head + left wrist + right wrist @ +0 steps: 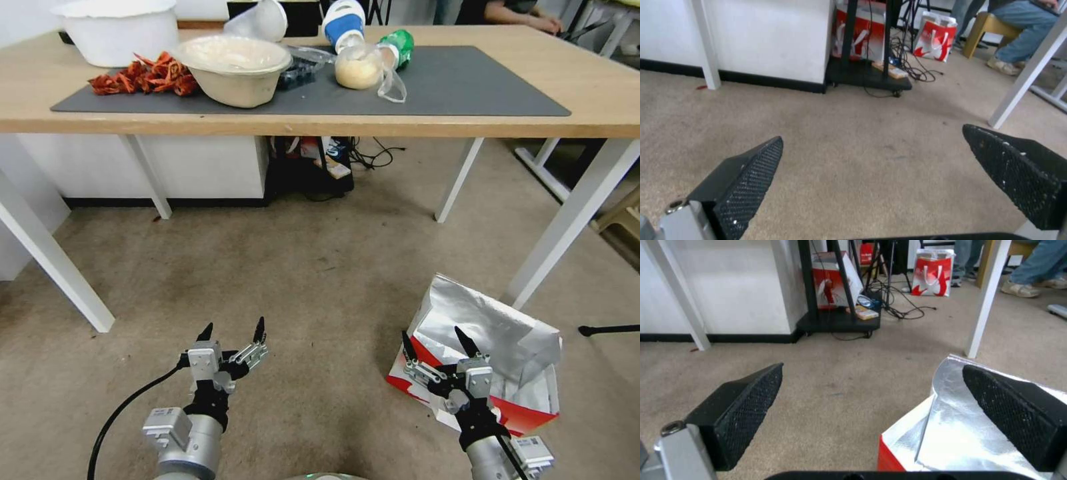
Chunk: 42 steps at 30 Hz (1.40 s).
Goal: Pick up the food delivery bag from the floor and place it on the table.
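A: Where does the food delivery bag (pixel 497 360) lie, and how would it handle?

B: It sits on the floor (pixel 320 280), near the table's front right leg (pixel 573 220), mouth agape and foil lining exposed. Judged from its crumpled walls, it is light, thin paper over foil: soft, easily torn or crushed, and slippery on the lining. The handles are not clearly visible; the upstanding rim of the foil-lined wall looks like the likeliest purchase.

A: And the grippers?

B: The right gripper (pixel 437 343) hovers over the bag's near left corner, fingers spread wide and holding nothing; in the right wrist view one finger (pixel 1018 420) stands over the lining and the other over bare carpet. The left gripper (pixel 232 330) hangs over bare floor well left of the bag, likewise spread and empty.

A: What surrounds the destination?

B: The table (pixel 600 87) carries a dark grey mat (pixel 467 87). Its left and middle are crowded: a lidded beige bowl (pixel 235 67), red dried chillies (pixel 143 75), a white tub (pixel 117 30), a bagged round bun (pixel 360 65), a green can (pixel 400 47). The mat's right third is bare.

A: Obstructions?

B: The table's front edge and right leg stand between bag and mat; the lift must probably clear both.
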### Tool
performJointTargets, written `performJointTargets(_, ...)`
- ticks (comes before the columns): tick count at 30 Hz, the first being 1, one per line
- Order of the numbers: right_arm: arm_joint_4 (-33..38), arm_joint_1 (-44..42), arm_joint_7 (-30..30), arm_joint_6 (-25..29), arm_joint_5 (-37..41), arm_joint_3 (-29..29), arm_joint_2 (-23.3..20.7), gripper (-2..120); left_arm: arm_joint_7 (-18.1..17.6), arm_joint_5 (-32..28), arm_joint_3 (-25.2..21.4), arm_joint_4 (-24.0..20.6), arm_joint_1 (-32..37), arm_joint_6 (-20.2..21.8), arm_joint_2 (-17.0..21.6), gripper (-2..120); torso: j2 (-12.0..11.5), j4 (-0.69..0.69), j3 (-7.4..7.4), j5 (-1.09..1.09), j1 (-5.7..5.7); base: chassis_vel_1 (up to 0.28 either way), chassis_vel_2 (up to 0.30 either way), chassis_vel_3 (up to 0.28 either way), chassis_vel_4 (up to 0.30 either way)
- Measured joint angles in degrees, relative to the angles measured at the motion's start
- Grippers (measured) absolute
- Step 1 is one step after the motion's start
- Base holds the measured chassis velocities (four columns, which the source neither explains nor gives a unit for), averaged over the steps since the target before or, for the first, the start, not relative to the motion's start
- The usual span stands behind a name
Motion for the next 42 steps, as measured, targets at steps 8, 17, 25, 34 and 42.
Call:
performJointTargets(8, -0.2, 0.2, -0.8, 0.5, 0.3, 0.6, 0.0, 100, 1.7, 0.2, -0.2, 2.6, -0.2, -4.4, 0.0, 100, 0.2, 0.00, 0.00, -0.01, 0.01, 0.000, 0.000, 0.000, 0.000)
performJointTargets(17, 0.9, 5.0, -4.6, -0.8, 6.7, 7.3, -11.5, 100, 2.4, 0.3, 0.3, 2.8, -0.9, -4.6, 1.2, 100, 0.4, 0.00, 0.00, 0.01, 0.04, 0.000, 0.000, 0.000, 0.000)
performJointTargets(25, -9.1, 13.4, -10.5, -1.3, 18.8, 13.2, -29.9, 100, 2.8, 0.0, 0.0, 3.2, -1.1, -5.2, 1.9, 100, 0.5, 0.01, 0.00, 0.02, 0.07, 0.000, 0.000, 0.000, 0.000)
performJointTargets(34, -23.5, 23.1, -19.6, 3.2, 23.8, 10.5, -44.0, 100, 2.7, 0.0, -0.1, 4.1, -1.2, -6.2, 1.1, 100, 0.5, 0.02, 0.00, 0.00, 0.08, 0.000, 0.000, 0.000, 0.000)
performJointTargets(42, -39.3, 32.5, -28.6, 6.8, 21.0, 3.6, -53.3, 100, 2.6, 0.6, -0.1, 5.3, -1.3, -6.8, 0.2, 100, 0.6, -0.01, 0.00, 0.00, 0.08, 0.000, 0.000, 0.000, 0.000)
